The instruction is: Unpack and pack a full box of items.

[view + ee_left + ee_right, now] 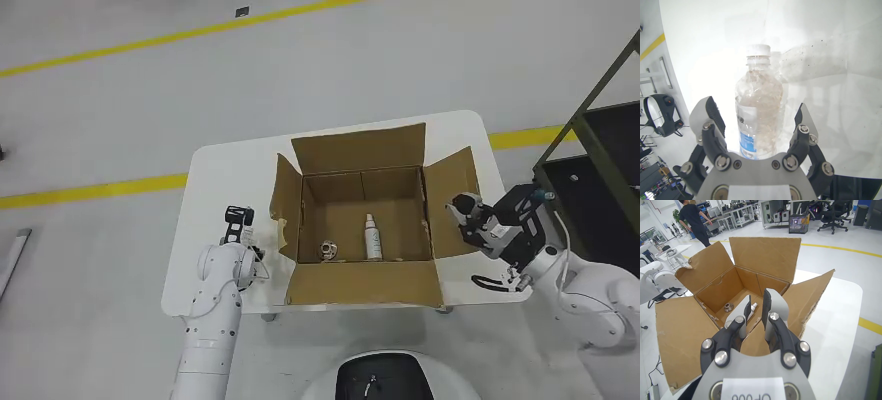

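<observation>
Wide fingers of our left gripper sit on both sides of the water bottle, not touching it.
We see that bottle on the white table, at 9 o'clock from the open box. We cannot tell if it stands or lies. Our right gripper hangs at 3 o'clock from the box, nearly closed and holding nothing. In the box are a small white bottle and a metal ring piece. We think we are letting go or getting set to grab. Either way, go slow and straight, so nothing bumps the bottle.
</observation>
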Robot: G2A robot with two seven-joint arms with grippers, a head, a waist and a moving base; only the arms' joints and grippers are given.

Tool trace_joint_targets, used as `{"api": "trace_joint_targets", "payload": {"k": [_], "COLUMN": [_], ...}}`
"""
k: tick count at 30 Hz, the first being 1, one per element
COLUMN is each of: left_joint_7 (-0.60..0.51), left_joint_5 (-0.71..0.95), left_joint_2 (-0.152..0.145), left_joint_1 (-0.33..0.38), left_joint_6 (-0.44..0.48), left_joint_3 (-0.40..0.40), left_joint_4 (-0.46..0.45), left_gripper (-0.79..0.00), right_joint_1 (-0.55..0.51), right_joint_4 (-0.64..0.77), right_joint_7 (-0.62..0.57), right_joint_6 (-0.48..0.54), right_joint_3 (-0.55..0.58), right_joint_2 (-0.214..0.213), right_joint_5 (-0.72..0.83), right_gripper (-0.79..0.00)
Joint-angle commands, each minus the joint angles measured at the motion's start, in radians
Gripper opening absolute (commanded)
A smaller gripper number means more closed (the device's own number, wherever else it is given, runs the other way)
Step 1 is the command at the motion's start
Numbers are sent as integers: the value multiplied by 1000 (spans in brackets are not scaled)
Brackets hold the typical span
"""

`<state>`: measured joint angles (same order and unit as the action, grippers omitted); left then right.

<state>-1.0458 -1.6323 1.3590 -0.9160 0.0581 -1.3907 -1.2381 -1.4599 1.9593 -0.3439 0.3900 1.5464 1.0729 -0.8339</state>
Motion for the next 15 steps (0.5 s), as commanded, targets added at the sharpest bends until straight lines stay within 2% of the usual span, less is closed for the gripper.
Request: {"api": "trace_joint_targets", "payload": {"k": [1, 4, 5, 6, 13, 15], "left_joint_7": [6, 5, -3, -10, -29, -30], "left_joint_5": [15, 20, 20, 17, 43, 46], "left_joint_2": [-1, -6, -7, -9, -15, -15], "left_joint_1": [-5, -22, -30, -37, -80, -81], "left_joint_6": [3, 5, 4, 7, 16, 16], "left_joint_3": [-9, -30, -37, -43, -75, -75], "left_joint_4": [-31, -102, -125, -151, -318, -325], "left_gripper": [0, 0, 0, 0, 0, 0], "right_joint_1": [6, 26, 36, 49, 211, 269], "right_joint_4": [1, 6, 9, 13, -69, -119], "right_joint_7": [-5, -31, -43, -63, -225, -230], "right_joint_6": [4, -3, -4, -2, -88, -119], "right_joint_3": [-3, -8, -14, -25, -187, -246], "right_joint_2": [0, 1, 1, 1, 15, 24], "right_joint_5": [19, 44, 47, 43, 50, 21], "right_gripper": [-597, -613, -662, -785, -785, -785]}}
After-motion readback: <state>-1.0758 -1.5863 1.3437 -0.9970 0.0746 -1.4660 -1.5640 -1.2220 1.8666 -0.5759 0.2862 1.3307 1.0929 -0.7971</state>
